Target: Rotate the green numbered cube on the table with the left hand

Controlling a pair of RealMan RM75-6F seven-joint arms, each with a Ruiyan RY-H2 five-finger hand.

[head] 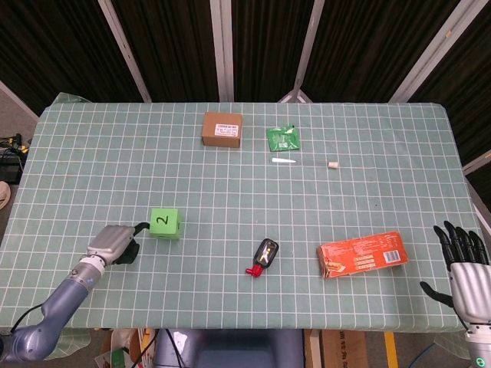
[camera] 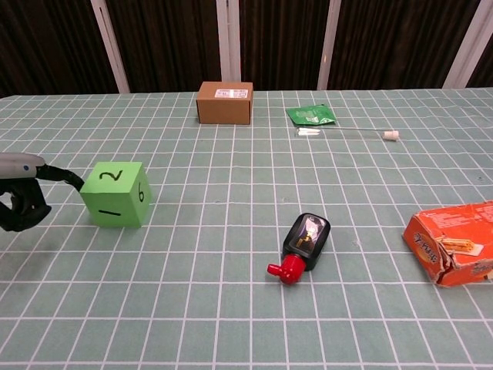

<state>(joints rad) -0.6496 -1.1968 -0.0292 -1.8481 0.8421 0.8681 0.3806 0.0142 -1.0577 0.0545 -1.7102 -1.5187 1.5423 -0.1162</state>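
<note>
The green numbered cube (head: 164,223) (camera: 115,193) sits on the checked table left of centre, showing a 2 on top, with a 1 and a 6 on the sides facing the chest view. My left hand (head: 116,244) (camera: 23,194) lies just left of the cube. One dark finger (camera: 68,179) reaches to the cube's upper left edge; the other fingers curl below the palm. The hand holds nothing. My right hand (head: 462,264) stands by the table's right front corner with fingers spread and empty; it does not show in the chest view.
A small black bottle with a red cap lies near the middle front. An orange carton (head: 362,257) sits front right. At the back are a brown box (head: 222,129), a green packet (head: 282,138), a white stick (head: 284,162) and a small cork (head: 333,163).
</note>
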